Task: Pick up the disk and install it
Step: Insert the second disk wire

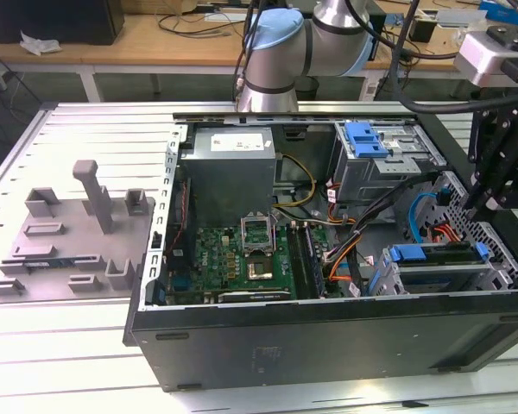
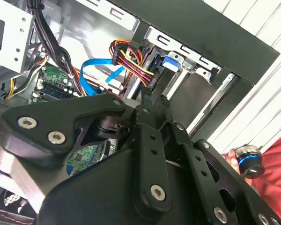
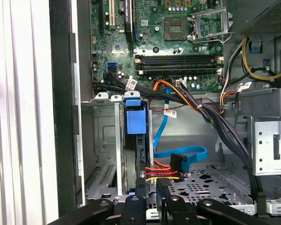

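Sitting edge-up in the lower drive bay of one open black metal computer case (image 1: 328, 345), one silver-grey disk in its blue plastic carrier (image 3: 135, 121) has the black gripper's (image 3: 149, 187) two fingers (image 3: 139, 186) slightly apart near its edge.

Arm (image 1: 281, 52) bent overhead, hand (image 1: 486, 203) lowered, fingers nearly together

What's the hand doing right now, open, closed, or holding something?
Hand: slightly open near the disk, which stands on edge in its bay inside the computer case.
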You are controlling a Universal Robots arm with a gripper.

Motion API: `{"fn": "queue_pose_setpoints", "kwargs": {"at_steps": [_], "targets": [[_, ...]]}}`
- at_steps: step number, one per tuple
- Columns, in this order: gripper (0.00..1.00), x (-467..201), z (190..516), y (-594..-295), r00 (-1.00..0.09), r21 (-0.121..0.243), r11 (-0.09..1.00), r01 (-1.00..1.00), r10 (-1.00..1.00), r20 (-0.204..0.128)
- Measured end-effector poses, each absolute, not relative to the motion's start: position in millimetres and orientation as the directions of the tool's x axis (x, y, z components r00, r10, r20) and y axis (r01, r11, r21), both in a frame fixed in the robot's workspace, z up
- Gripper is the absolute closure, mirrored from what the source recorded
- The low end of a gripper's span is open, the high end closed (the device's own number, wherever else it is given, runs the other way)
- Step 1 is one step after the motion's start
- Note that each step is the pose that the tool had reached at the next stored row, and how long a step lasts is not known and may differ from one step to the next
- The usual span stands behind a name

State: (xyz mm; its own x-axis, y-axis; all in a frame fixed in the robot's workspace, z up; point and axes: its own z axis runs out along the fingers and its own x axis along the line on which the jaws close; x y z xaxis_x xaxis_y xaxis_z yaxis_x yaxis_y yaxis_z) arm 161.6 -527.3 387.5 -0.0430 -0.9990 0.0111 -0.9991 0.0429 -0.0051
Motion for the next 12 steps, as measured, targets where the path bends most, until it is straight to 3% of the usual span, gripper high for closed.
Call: {"fn": "queue_pose_setpoints", "kwargs": {"at_steps": [12], "targets": [[0.76,161.6,387.5,-527.3,-0.043,-0.005,0.043,-0.999,-0.999,0.011]]}}
